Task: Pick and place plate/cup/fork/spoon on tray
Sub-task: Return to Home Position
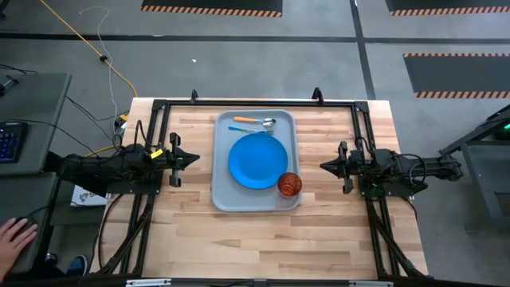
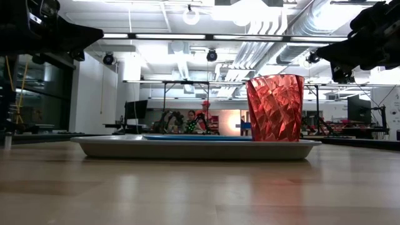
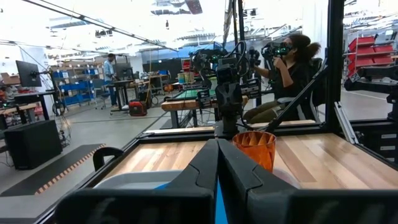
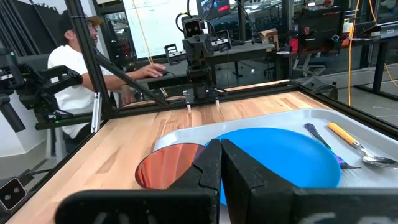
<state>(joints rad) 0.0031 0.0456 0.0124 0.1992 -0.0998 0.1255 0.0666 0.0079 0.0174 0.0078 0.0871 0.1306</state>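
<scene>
Task status: judged complete as regards placement. The large pale grey-blue rectangular plastic tray [image 1: 221, 171] is lying at the centre of the high view on the light wooden table [image 1: 335, 231], and all four items are resting inside its rim.

- The round, flat, bright blue plastic plate [image 1: 257, 161] is occupying the middle of the tray.
- The small translucent red-orange plastic cup [image 1: 289, 184] is standing upright in the tray's lower right corner, just beside the plate's lower right edge (whether the two are touching cannot be told).
- The small spoon with a silvery bowl and orange handle [image 1: 253, 120] is lying along the tray's upper edge.
- The slim blue fork [image 1: 247, 128] is lying just below the spoon, between it and the plate.

What appears to be left is only the parking of the arms.

Arm pose: both arms are stretching level towards the tray from opposite sides, raised above the table. The left gripper [image 1: 194, 159] is hovering at centre left, apart from the tray's left rim, its fingers [image 3: 204, 174] pressing together on nothing. The right gripper [image 1: 324, 166] is hovering at centre right, apart from the right rim, its fingers [image 4: 209, 167] likewise closed and empty.
</scene>
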